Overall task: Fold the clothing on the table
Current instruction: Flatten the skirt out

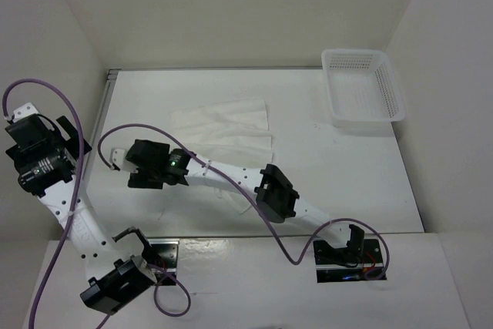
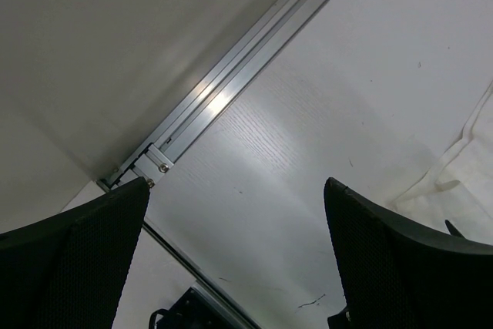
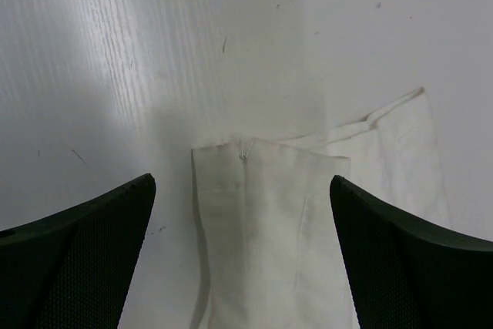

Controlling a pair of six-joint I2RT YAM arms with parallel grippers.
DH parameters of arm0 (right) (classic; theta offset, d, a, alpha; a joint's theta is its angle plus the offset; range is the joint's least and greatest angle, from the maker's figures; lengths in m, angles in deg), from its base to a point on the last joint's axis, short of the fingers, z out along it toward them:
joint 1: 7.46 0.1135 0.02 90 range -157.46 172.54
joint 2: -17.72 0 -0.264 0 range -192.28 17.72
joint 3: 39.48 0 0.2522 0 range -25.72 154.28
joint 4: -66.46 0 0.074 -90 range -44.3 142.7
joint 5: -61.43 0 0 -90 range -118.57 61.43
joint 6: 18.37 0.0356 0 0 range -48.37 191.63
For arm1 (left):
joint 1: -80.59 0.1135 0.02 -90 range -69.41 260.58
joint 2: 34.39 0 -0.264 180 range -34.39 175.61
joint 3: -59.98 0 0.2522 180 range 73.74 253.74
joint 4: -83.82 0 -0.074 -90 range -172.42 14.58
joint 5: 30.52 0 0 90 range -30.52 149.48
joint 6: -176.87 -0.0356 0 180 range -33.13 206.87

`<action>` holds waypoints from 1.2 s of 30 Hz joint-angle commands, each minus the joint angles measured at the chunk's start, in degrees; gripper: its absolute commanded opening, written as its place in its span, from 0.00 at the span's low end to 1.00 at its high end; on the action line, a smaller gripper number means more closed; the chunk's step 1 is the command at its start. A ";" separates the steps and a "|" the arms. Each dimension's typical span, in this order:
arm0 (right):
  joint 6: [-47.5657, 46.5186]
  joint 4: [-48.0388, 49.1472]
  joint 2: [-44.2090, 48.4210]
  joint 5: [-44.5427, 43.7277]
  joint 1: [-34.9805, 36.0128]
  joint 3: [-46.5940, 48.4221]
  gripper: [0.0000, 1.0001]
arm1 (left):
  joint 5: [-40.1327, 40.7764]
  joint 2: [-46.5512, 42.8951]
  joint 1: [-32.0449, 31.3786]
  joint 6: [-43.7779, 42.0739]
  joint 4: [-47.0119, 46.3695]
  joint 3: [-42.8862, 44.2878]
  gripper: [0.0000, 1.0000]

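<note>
White table (image 1: 347,175) — clothing (image 3: 269,221) lies below, between the wide right jaws.

Left arm (image 1: 75,221): base at near edge of table (image 1: 347,159), left side. Links rise up and outward, wrist held high beyond left edge. Left gripper (image 2: 237,190): aimed down at left edge, fingers (image 2: 77,260) spread wide, nothing between them.

Right arm (image 1: 231,177): base at near edge, right side. Reaches low and leftward across table, elbow bent mid-span. Right gripper (image 3: 243,182): over left-centre of table, angled down, fingers (image 3: 408,260) wide apart, gripping nothing.
</note>
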 commanded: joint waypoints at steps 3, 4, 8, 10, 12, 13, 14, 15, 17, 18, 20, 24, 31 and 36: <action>1.03 -9.17 -10.63 1.99 -0.99 21.63 0.98 | -0.88 -1.42 0.39 0.17 -2.22 -0.69 1.00; 1.03 -9.96 -11.60 1.99 -0.99 24.09 0.98 | -0.88 -1.42 0.39 0.17 -2.22 -0.69 1.00; 1.03 -11.20 -11.61 4.27 -0.99 22.89 0.98 | -0.88 -0.90 0.39 -0.36 -2.22 -0.69 1.00; 1.56 -12.08 -11.08 4.89 -0.99 21.23 0.98 | -1.40 -0.29 0.39 -0.36 -2.22 -0.69 1.00; 1.56 -13.39 -9.77 4.89 -0.99 19.64 0.98 | -1.93 0.33 0.39 -0.36 -2.22 -0.69 1.00; 1.56 -13.40 -9.06 5.68 -0.99 19.11 0.98 | -1.93 0.34 0.39 -0.36 -2.22 -0.69 1.00; 1.56 -14.44 -9.06 6.29 -1.69 19.11 0.98 | -1.93 0.94 0.39 -0.36 -2.22 -0.69 1.00; 1.56 -14.45 -8.54 6.91 -1.70 19.11 0.98 | -2.45 0.95 0.39 -0.36 -2.22 -0.17 1.00; 1.56 -14.45 -8.53 6.92 -1.70 18.32 0.98 | -2.46 1.56 0.39 -0.36 -2.22 -0.16 1.00; 1.56 -14.45 -8.53 6.39 -2.22 18.32 0.98 | -2.46 1.57 0.39 -0.36 -2.22 -0.16 1.00; 1.56 -14.45 -9.14 6.39 -2.22 18.32 0.98 | -2.46 2.09 0.39 -0.36 -2.22 -0.16 1.00; 0.94 -14.45 -10.46 5.86 -2.83 18.84 0.98 | -2.46 2.09 0.39 -0.36 -2.22 -0.16 1.00; 0.33 -14.45 -11.51 5.33 -4.50 18.84 0.93 | -2.99 1.57 0.39 -0.36 -2.22 -0.16 1.00; 0.33 -14.45 -12.05 5.33 -5.04 17.61 0.90 | -2.99 1.57 0.39 -0.36 -2.22 -0.16 1.00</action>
